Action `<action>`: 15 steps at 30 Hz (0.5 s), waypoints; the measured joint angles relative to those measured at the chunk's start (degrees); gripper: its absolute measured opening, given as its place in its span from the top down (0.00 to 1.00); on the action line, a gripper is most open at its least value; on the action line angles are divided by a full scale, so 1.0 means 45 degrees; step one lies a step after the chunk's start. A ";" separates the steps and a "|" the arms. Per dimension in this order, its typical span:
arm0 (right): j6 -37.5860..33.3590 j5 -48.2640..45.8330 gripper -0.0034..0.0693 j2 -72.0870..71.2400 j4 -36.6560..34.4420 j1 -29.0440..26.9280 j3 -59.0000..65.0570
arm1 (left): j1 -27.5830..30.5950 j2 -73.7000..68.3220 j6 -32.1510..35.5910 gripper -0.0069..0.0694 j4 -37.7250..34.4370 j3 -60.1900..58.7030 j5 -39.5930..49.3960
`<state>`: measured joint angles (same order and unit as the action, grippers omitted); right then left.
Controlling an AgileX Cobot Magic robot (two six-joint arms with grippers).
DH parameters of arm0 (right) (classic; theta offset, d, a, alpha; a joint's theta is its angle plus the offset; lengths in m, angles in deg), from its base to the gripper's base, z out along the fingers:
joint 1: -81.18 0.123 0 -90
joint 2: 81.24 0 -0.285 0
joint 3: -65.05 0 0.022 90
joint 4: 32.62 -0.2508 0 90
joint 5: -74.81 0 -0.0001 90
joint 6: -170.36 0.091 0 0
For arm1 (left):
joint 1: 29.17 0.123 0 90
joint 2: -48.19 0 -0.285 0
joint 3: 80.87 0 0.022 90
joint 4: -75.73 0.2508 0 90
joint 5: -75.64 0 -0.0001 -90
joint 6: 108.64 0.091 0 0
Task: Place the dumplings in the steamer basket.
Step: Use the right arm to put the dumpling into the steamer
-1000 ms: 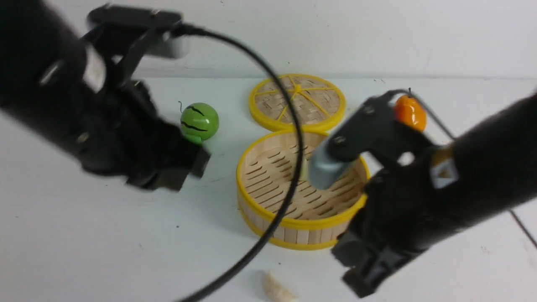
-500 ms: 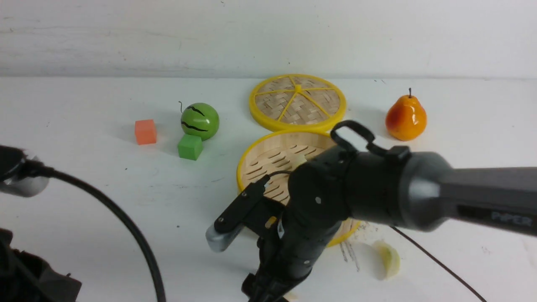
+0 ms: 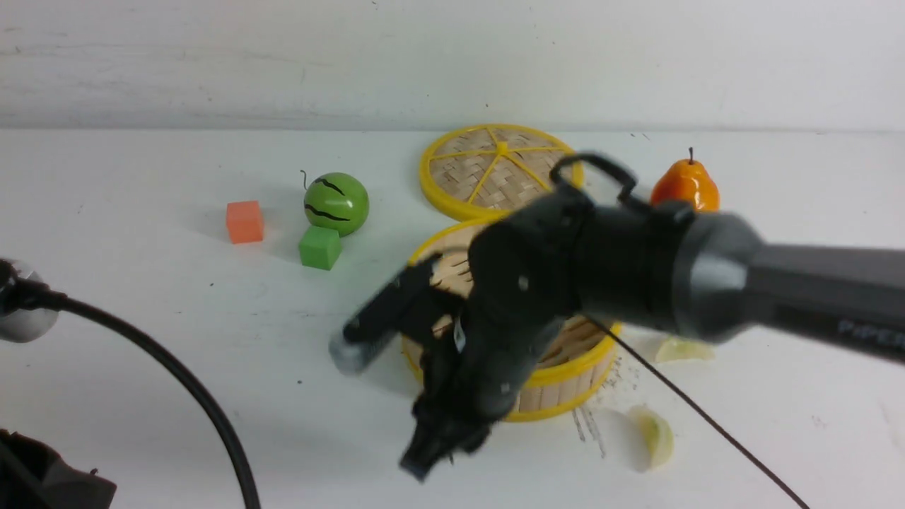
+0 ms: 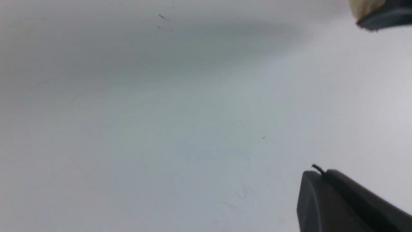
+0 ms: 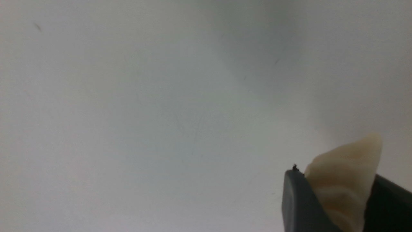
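- right gripper (image 5: 338,196) is clamped on a cream dumpling (image 5: 346,170), its pleated ridges poking out between the dark fingers (image 5: 296,206), over bare white table (image 5: 128,112)
- in the front view it's blurry, just in front of the round bamboo steamer basket (image 3: 565,382) with its strip wall and yellow rims
- a pale crescent dumpling (image 3: 682,348) lies on the table right beside the basket, and a greenish one (image 3: 654,438) lies a bit closer to the camera
- left gripper (image 4: 338,203): it's shut
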<state>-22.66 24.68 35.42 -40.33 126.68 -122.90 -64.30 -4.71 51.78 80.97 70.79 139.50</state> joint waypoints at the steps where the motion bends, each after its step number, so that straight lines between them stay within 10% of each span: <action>1: 0.0454 -0.0188 0.67 -0.0149 0.0413 -0.0262 -0.1244 | 0.0000 0.0000 0.0000 0.93 0.0000 0.0000 0.0000; 15: 0.2250 -0.0658 0.68 0.4508 0.0800 -0.2683 -0.6268 | 0.0000 0.0000 0.0000 0.93 0.0088 0.0000 0.0108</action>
<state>-12.53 21.72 55.71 -36.72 114.60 -151.11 -64.30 -4.71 51.78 81.37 70.79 139.98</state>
